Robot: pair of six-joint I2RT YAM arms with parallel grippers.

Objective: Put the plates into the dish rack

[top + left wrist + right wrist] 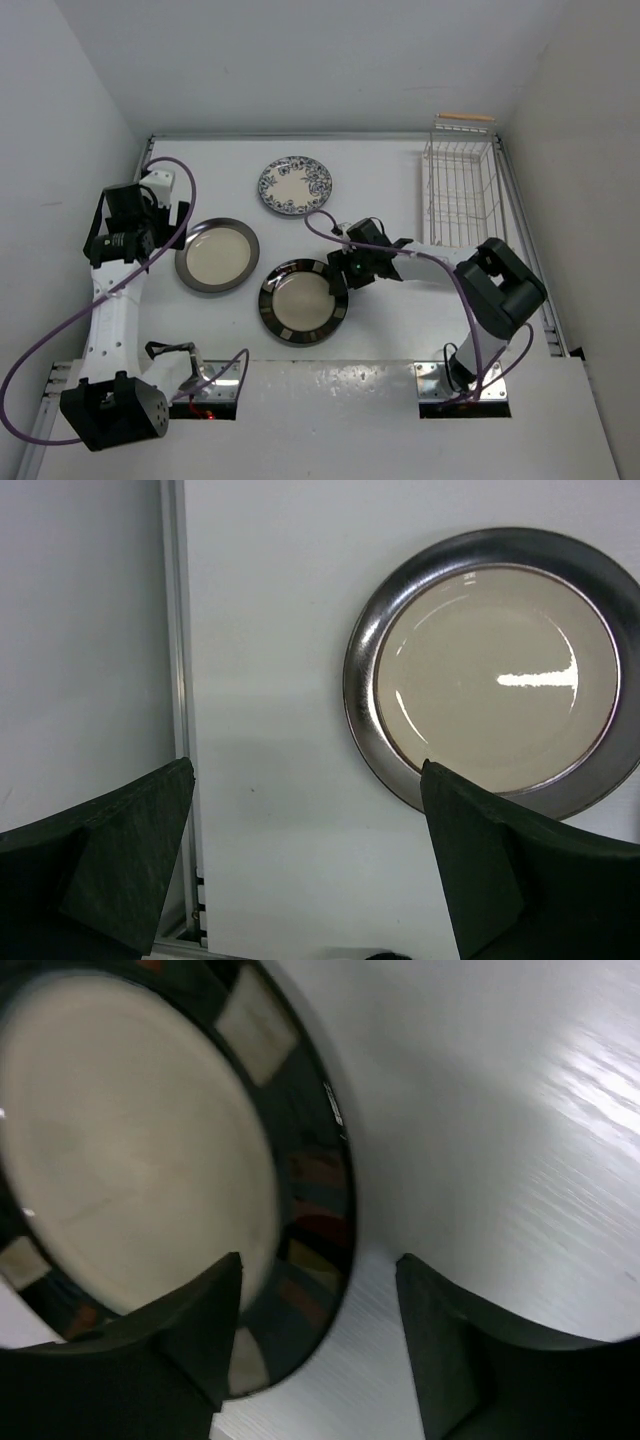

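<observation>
Three plates lie flat on the white table. The blue floral plate (295,186) is at the back centre. The grey-brown rimmed plate (217,255) lies left of centre and shows in the left wrist view (495,670). The checked-rim plate (302,301) lies in the middle. My right gripper (340,268) is open at that plate's right rim; in the right wrist view (318,1275) one finger is over the plate's well and the other outside the rim (310,1180). My left gripper (150,215) is open and empty, left of the grey-brown plate. The white wire dish rack (458,185) stands at the back right.
A metal rail (180,630) runs along the table's left edge, close to my left gripper. Purple cables loop from both arms over the table. White walls close in the table at left, back and right. The rack's wooden handle (466,117) is against the back wall.
</observation>
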